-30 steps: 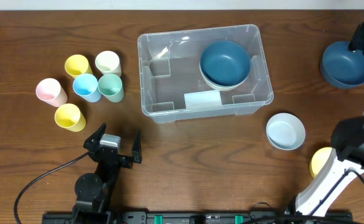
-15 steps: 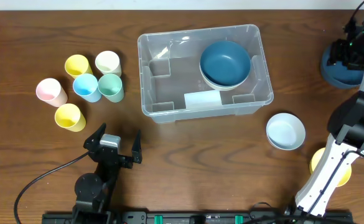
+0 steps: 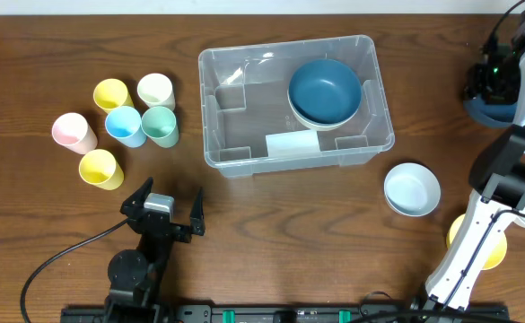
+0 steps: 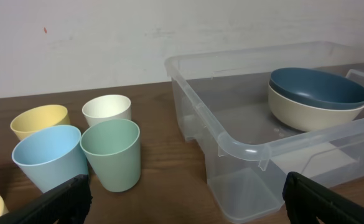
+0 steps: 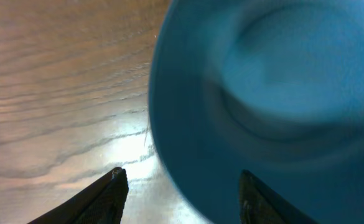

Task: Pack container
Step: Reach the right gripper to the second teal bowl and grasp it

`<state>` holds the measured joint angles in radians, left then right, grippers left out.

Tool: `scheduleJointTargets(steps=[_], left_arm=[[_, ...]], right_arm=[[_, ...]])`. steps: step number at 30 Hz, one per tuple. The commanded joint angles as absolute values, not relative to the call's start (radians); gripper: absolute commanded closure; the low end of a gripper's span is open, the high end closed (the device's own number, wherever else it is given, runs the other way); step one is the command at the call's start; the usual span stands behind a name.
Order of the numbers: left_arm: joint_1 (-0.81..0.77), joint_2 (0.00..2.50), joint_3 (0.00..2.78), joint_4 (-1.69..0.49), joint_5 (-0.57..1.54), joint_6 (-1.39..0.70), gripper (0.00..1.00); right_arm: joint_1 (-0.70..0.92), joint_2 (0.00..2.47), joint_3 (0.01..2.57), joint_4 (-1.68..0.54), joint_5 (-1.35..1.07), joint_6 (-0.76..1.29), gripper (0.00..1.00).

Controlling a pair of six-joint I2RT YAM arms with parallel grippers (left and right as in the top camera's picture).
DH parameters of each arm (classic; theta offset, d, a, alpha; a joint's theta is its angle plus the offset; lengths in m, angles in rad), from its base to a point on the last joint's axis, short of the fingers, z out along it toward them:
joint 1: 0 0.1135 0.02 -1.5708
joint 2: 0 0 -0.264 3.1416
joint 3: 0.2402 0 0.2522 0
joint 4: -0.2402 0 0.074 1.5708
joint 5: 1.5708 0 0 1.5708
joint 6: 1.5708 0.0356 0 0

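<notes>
We see the container (image 3: 244, 126) at the middle of the table (image 3: 271, 224), a large clear, colourless plastic bin, rectangular with rounded corners and a thick rim. A white label (image 3: 292, 144) lies against its near wall, and we cannot read any writing on it. In its far right part a dark blue bowl (image 3: 325, 88) is nested in a cream bowl (image 4: 315, 112). The rest of its floor shows only moulded steps at the corners. To the left of the container stands a cluster of six upright cups: a yellow cup (image 3: 111, 93) and a cream cup (image 3: 155, 90) at the far side, a pink cup (image 3: 74, 132), a light blue cup (image 3: 124, 126) and a green cup (image 3: 160, 126) in the middle row, and a second yellow cup (image 3: 100, 169) nearest. The left end effector (image 3: 170, 199) rests near the table's near edge, its fingers spread wide and grasping nothing, pointing toward the gap between cups and container. At the far right, the right end effector (image 5: 180, 180) hangs just above a second dark blue bowl (image 3: 485, 112), closing, one finger over the wood and the other over the bowl's hollow, with the rim between them. A pale blue bowl (image 3: 412, 189) sits to the near right of the container, and a yellow bowl (image 3: 459, 235) is half hidden behind the right arm.
</notes>
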<state>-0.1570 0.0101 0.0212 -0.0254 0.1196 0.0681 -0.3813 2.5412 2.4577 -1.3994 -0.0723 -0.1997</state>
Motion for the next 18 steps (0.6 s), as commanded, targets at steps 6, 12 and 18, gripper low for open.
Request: scheduleJointTargets(steps=[6, 12, 18], left_arm=[[-0.151, 0.004, 0.004, -0.06, 0.128, 0.078, 0.02], [-0.151, 0.004, 0.004, -0.059, 0.128, 0.078, 0.02], [-0.151, 0.004, 0.004, -0.059, 0.128, 0.078, 0.02]], right_arm=[[-0.386, 2.59, 2.457, -1.382, -0.086, -0.222, 0.67], [-0.386, 2.59, 2.457, -1.374, -0.087, -0.211, 0.9], [-0.379, 2.588, 2.463, -1.393, -0.088, -0.18, 0.99]])
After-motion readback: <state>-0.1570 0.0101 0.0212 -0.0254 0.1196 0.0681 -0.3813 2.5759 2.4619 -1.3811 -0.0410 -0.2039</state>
